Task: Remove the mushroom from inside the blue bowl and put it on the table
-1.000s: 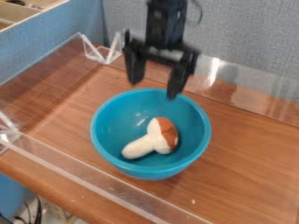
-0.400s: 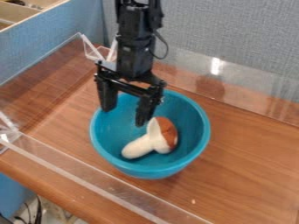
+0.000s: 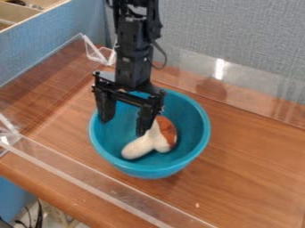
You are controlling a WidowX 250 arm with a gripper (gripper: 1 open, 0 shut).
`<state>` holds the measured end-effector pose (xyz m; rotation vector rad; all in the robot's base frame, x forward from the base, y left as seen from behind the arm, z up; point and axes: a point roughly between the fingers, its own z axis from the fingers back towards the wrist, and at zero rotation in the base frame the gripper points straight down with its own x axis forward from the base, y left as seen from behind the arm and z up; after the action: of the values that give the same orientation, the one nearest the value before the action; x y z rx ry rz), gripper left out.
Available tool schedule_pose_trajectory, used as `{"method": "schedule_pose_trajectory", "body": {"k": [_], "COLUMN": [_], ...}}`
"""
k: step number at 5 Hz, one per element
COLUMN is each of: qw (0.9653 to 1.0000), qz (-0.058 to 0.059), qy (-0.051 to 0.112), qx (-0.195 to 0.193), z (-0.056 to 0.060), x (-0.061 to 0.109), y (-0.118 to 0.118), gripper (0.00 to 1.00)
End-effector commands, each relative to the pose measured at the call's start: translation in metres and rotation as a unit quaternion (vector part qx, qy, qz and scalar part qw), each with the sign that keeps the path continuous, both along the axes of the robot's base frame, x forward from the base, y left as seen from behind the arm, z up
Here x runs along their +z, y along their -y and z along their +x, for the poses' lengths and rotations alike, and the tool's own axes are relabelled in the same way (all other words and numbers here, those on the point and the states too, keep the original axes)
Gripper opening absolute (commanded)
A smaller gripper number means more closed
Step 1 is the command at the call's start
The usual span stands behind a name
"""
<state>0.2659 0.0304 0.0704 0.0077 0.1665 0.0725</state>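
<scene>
The blue bowl sits on the wooden table near its front edge. Inside it lies the mushroom on its side, cream stem pointing front-left, reddish-brown cap to the right. My gripper hangs straight down over the bowl's left half, open, its two black fingers straddling the space just above the stem. Nothing is held between them. The fingers hide part of the bowl's far rim.
Low clear acrylic walls edge the table on the left, back and front. A grey panel stands behind the table. A light wooden box sits beyond the left wall.
The gripper has moved left and down, from above the bowl's far rim to low over the bowl's left half near the mushroom's stem. It stayed open. The mushroom has moved slightly left and back, together with the bowl.
</scene>
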Motion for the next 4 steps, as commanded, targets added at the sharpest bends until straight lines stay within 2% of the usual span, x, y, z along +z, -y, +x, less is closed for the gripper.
{"method": "schedule_pose_trajectory", "body": {"k": [1, 2, 4], "qw": [0.9999, 0.9999, 0.9998], "qz": [0.003, 0.002, 0.001], "qy": [0.014, 0.015, 0.019], "qx": [-0.004, -0.004, 0.008], "z": [0.003, 0.003, 0.014], "x": [-0.003, -0.011, 0.014], "y": [0.007, 0.014, 0.012], "gripper": [1.00, 1.00, 1.00]}}
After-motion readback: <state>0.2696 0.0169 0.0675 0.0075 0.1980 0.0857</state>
